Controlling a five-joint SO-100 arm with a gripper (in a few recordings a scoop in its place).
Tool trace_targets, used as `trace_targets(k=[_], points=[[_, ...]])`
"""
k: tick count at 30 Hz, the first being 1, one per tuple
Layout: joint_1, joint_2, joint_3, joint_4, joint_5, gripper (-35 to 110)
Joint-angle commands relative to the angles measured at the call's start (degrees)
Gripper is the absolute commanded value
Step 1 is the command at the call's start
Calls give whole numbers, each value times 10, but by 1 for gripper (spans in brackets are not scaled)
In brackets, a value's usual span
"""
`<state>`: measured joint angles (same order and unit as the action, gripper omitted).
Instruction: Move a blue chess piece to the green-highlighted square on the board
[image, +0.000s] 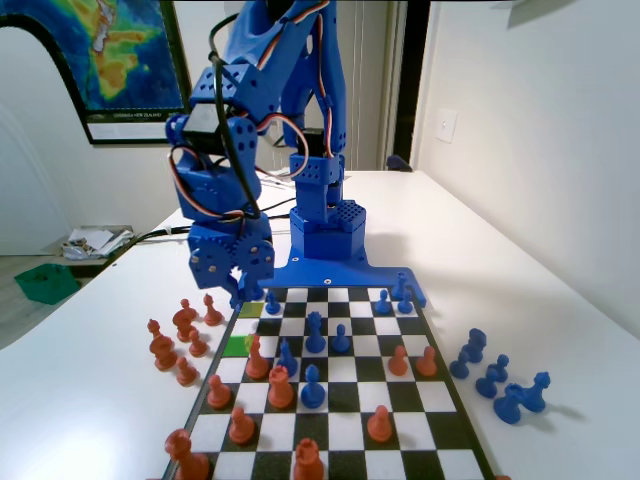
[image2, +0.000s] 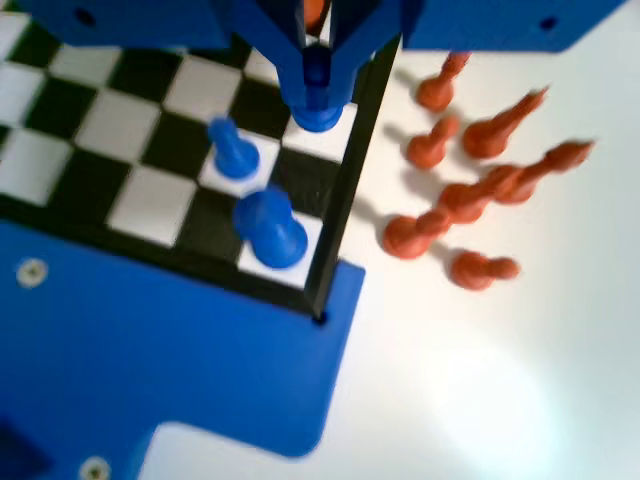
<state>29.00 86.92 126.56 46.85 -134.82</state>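
Blue chess piece (image2: 317, 100) is clamped between gripper (image2: 318, 75) fingers, low over the board (image2: 335, 215) edge; green-highlighted square (image: 238, 345) at 6 o'clock of the gripper in fixed view.

The fixed view looks low along the board (image: 330, 370) from its near end toward the blue arm (image: 270, 120) at the far end. The wrist view looks steeply down, close above the board's (image2: 150, 130) corner beside the arm's base. Both share that corner and the orange pieces (image: 180, 340) on the table (image: 90, 370) beside it.
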Motion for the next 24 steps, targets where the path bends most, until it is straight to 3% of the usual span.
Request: trace_targets(k=[1,24], points=[[-11,-15,-59,16,27,1],[-30,-112,-136,-15,84,1]])
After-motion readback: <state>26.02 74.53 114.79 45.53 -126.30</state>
